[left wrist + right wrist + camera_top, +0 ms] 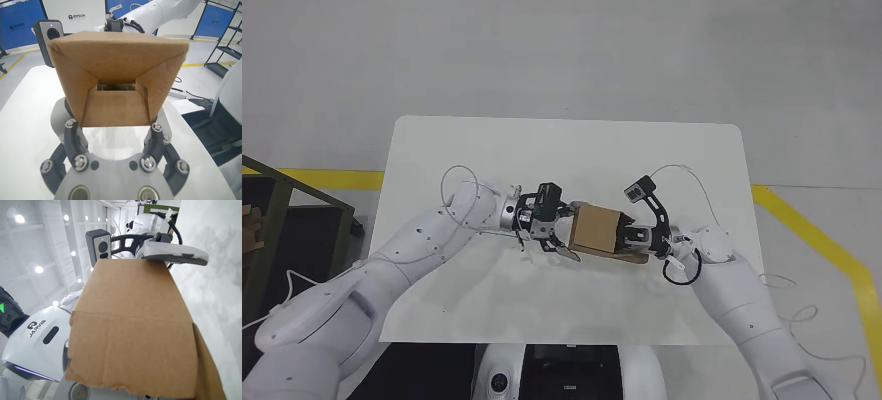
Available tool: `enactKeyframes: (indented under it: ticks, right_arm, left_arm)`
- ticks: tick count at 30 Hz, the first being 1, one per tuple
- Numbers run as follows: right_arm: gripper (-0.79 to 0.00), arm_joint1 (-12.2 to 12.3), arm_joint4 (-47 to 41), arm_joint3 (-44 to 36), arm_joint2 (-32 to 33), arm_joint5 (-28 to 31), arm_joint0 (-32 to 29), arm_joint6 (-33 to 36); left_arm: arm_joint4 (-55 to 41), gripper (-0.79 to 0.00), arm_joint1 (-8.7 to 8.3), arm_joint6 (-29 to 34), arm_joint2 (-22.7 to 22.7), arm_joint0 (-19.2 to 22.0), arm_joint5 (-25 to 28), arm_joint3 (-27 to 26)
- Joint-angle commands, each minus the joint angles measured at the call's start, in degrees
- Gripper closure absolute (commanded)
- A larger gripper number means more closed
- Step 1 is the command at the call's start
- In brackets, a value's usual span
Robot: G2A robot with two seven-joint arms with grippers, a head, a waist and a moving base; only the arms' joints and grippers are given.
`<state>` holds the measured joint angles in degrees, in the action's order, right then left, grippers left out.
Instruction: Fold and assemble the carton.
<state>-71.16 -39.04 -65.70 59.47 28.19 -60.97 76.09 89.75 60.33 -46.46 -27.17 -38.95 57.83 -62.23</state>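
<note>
Fingers (57, 117) of the left gripper (566, 233) stand apart, one on each side of the carton's (598, 228) left end. Their tips run behind the cardboard, so contact with its walls can't be confirmed. Carton hangs lengthwise left to right, above mid-table (442, 160) toward the near edge, between both grippers. Right gripper (635, 240) sits at the carton's right end; whether it is closed on anything, cannot tell.

Left end: flaps folded in, small slot (116, 87) at centre. Right end: flap (132, 344) open, free edge ragged.

Risks, as I judge them:
- Left end looks only tucked. An off-centre push could pop those flaps inward or spring them out.
- If the left side isn't pressing, carton may skew or slide when the right end gets folded.
- Ragged flap could tear or crease off its score.

Hidden or unclear:
- Open flap covers the right gripper's working end.
- Interior through the slot is dark.
- Exactly how high the carton hangs above the table is unclear.
</note>
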Motion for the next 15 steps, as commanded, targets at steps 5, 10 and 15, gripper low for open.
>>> enactKeyframes:
  ticks: [5, 10, 15]
  right_arm:
    - [0.0, 0.13, -0.49, -0.4, 0.35, 0.35, -0.32, -0.35]
    - [0.0, 0.49, -0.96, -1.68, 1.09, 0.2, -1.17, -0.2]
    - [0.0, 0.26, 0.05, -1.43, -0.08, 0.57, -0.53, -0.57]
  left_arm:
    - [-0.18, -0.745, -0.17, -0.16, 0.01, -0.02, -0.16, -0.12]
    - [-0.35, -0.739, -0.36, -0.12, 0.08, -0.01, -0.12, -0.43]
    - [-0.35, -0.717, -0.44, 0.15, 0.38, 0.12, 0.15, -0.94]
